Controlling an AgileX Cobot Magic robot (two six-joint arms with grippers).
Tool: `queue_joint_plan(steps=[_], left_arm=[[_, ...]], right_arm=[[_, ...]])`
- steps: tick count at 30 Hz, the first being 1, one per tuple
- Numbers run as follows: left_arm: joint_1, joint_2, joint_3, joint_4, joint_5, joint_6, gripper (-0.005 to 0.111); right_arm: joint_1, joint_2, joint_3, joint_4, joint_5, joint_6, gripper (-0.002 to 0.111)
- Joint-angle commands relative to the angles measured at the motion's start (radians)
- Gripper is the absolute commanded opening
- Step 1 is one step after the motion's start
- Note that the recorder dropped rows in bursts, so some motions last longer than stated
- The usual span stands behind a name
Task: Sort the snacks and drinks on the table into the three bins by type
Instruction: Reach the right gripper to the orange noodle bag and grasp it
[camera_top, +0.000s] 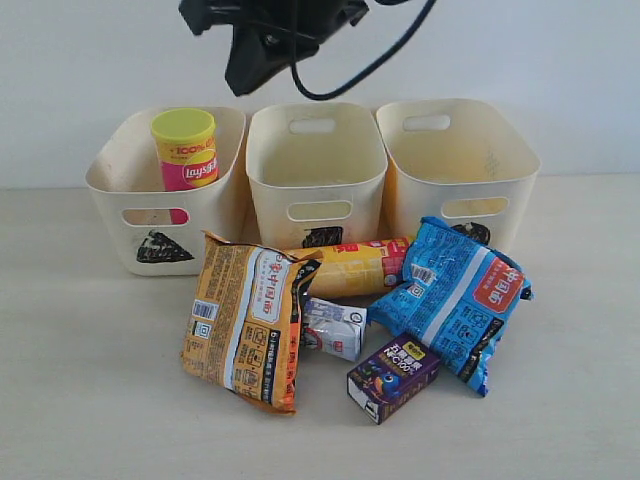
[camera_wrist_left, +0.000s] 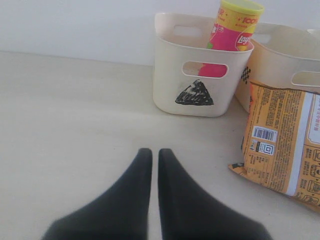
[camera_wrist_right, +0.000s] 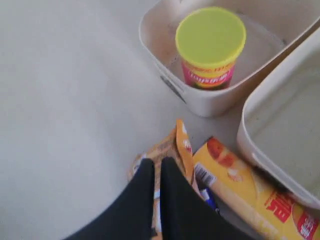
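The pink chip tube (camera_top: 185, 150) stands in the triangle bin (camera_top: 120, 185), the only item I count sorted, while the yellow-orange tube (camera_top: 355, 265), orange bag (camera_top: 245, 320), blue bag (camera_top: 455, 295), white carton (camera_top: 335, 328) and purple carton (camera_top: 393, 377) lie unsorted on the table (camera_top: 80, 400), with my left gripper (camera_wrist_left: 155, 152) and right gripper (camera_wrist_right: 157, 162) both pinched together, empty.

I can't see either end of the yellow-orange chip tube (camera_top: 352, 266). The orange bag (camera_top: 245, 320) covers its left end and the blue bag (camera_top: 455, 300) its right. The white and blue carton (camera_top: 340, 330) is half behind the orange bag. The mark (camera_top: 322, 237) on the middle bin (camera_top: 315, 170) is partly blocked.
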Motion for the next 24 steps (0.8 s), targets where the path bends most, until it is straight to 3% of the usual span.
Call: queue_joint_plan(steps=[1, 9, 13, 19, 24], left_arm=[[-0.001, -0.003, -0.005, -0.004, -0.015, -0.008, 0.004], [-0.001, -0.003, -0.005, -0.004, -0.015, -0.008, 0.004], [-0.001, -0.003, -0.005, -0.004, -0.015, -0.008, 0.004], [0.001, -0.003, -0.005, -0.004, -0.015, -0.008, 0.004], [0.001, -0.003, -0.005, -0.004, -0.015, -0.008, 0.004]], right_arm=[[-0.004, -0.127, 0.252, -0.003, -0.058, -0.04, 0.0], [-0.004, -0.383, 0.81, 0.023, -0.444, -0.061, 0.0], [-0.004, -0.469, 1.05, 0.133, -0.598, -0.134, 0.0], [-0.004, -0.496, 1.277, 0.513, -0.775, -0.407, 0.0], [-0.004, -0.468, 1.369, 0.929, -0.749, -0.768, 0.0]])
